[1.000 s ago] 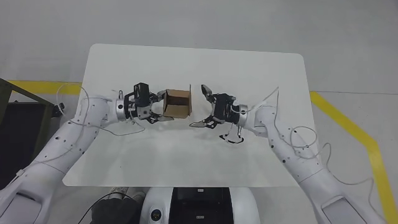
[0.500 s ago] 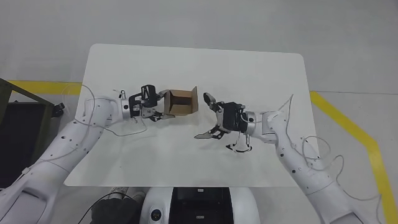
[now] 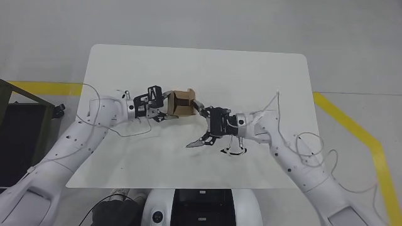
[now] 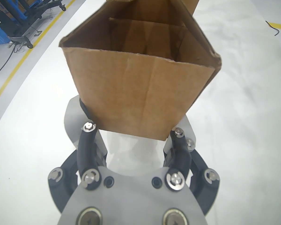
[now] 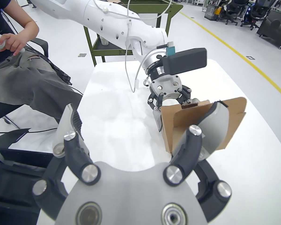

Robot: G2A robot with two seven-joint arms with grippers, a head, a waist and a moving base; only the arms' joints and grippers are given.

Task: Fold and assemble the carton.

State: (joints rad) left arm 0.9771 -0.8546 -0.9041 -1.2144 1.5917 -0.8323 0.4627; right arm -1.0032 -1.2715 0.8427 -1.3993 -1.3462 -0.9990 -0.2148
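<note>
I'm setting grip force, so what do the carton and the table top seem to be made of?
The carton looks like brown corrugated cardboard, matte, with rough cut edges and fold creases. The table has a smooth white top with a faint sheen, perhaps laminate or painted board; the look leaves it open.

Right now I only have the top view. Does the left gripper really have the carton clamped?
Observer: Yes. In the left wrist view, the carton's near end sits between the fingers of the left gripper, which press on both sides.
Operator: And the right one?
Observer: The right gripper is wide open. One finger lies flat against the outer flap; the other touches nothing.
Operator: Can you see inside the carton?
Observer: Yes. The end facing the left wrist camera is open, and cardboard panels appear to be folded across the far end.
</note>
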